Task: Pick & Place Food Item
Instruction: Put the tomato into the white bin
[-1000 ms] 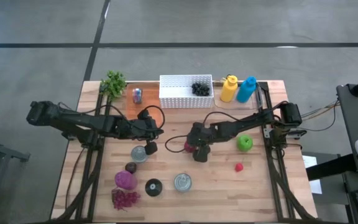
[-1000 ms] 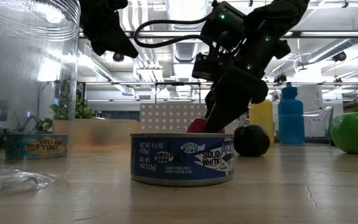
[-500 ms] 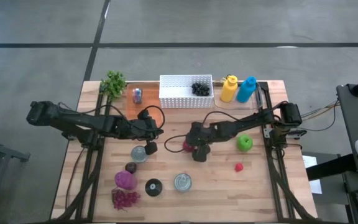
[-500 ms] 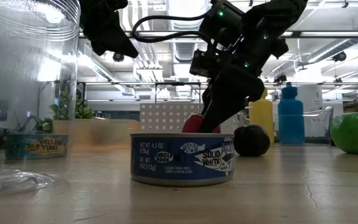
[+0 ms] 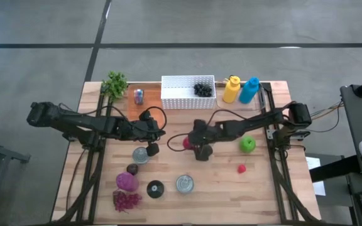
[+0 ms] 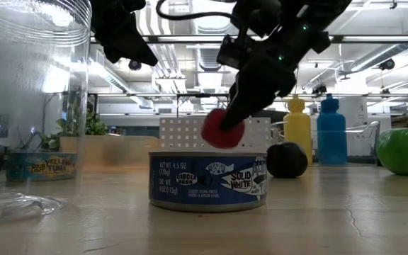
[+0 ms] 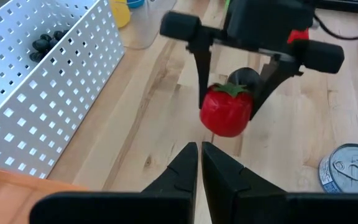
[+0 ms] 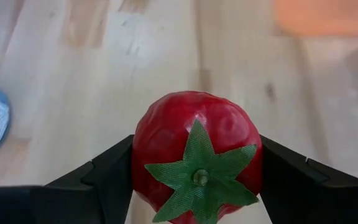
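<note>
While the red tomato (image 8: 194,152) hangs clear of the wooden counter (image 5: 231,182), it sits clamped between the jaws of the right gripper (image 7: 229,112), its green star-shaped stem cap facing the right wrist camera. From the low view the tomato (image 6: 223,128) is above the level of the tuna can (image 6: 208,180) that stands in the foreground. Seen from above, the tomato (image 5: 186,143) is near the middle of the counter, in front of the white perforated basket (image 5: 188,92), which holds a cluster of dark berries (image 5: 202,89).

To one side, the left gripper (image 5: 152,149) hovers near another tuna can, its jaws pressed together and holding nothing. A green apple (image 5: 248,144) lies just in front of the right arm, with a small red strawberry (image 5: 241,168) nearer the front edge. Yellow (image 5: 231,89) and blue (image 5: 249,90) bottles stand beside the basket.
</note>
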`<action>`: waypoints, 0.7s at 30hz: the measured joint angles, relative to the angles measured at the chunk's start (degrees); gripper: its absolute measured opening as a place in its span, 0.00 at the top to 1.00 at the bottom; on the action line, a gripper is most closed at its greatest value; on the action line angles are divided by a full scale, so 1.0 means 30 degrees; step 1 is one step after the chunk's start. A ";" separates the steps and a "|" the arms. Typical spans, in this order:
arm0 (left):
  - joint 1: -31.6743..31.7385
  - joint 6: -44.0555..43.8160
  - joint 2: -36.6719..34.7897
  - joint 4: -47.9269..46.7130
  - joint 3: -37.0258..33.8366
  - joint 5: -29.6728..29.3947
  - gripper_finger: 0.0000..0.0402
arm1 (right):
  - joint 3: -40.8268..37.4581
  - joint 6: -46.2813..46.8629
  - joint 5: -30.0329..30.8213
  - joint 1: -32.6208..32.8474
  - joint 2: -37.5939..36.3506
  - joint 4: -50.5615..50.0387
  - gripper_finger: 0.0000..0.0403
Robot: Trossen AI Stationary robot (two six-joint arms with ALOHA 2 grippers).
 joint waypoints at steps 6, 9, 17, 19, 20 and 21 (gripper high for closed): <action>0.0005 0.0002 0.0000 0.0000 0.0000 -0.0007 0.94 | 0.0000 -0.0273 0.0367 0.0001 -0.0834 -0.0019 0.34; 0.0005 -0.0002 0.0000 0.0000 0.0000 -0.0003 0.94 | 0.0000 -0.0662 0.0441 0.0000 -0.1351 0.0000 0.34; 0.0005 0.0000 0.0000 0.0000 0.0000 -0.0005 0.94 | 0.0000 -0.1444 0.2152 -0.0007 -0.3316 -0.0117 0.33; 0.0005 0.0002 0.0000 0.0000 0.0000 -0.0002 0.94 | 0.0000 -0.1497 0.2614 -0.0007 -0.3881 -0.0116 0.33; 0.0005 -0.0002 0.0000 0.0000 0.0000 -0.0001 0.94 | 0.0000 -0.1497 0.2984 -0.0007 -0.4140 -0.0110 0.33; 0.0005 -0.0005 0.0000 0.0000 0.0000 -0.0001 0.94 | 0.0000 -0.1504 0.3403 -0.0007 -0.4433 -0.0081 0.33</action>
